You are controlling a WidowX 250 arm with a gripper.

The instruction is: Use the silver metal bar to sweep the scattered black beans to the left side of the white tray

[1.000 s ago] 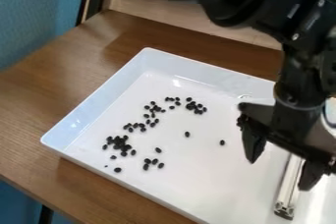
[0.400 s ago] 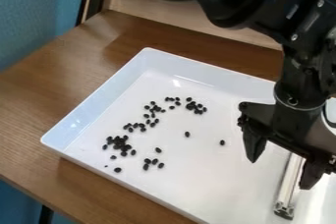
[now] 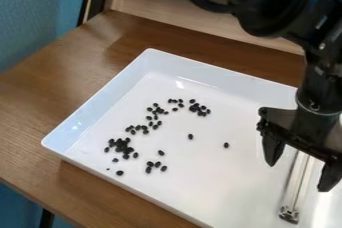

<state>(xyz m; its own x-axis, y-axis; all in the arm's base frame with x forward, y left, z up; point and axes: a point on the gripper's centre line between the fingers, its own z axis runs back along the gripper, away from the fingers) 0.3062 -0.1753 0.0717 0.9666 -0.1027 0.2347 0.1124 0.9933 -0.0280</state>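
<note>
The black gripper hangs over the right part of a white tray, its two fingers spread wide apart with nothing held between them. Below it a silver metal bar lies lengthwise in the tray, its upper end passing behind the gripper. Small black beans are scattered to the left: a dense cluster near the tray's left corner, another group toward the back, and a few loose ones, with a single bean closest to the gripper.
The tray stands on a brown wooden table. Behind the table is a pale wooden surface, and a blue wall rises at the upper left. The tray's raised walls surround the beans and bar.
The arm and its open gripper have shifted right and slightly down since the last earlier frame. The beans, the bar and the tray have stayed in place.
</note>
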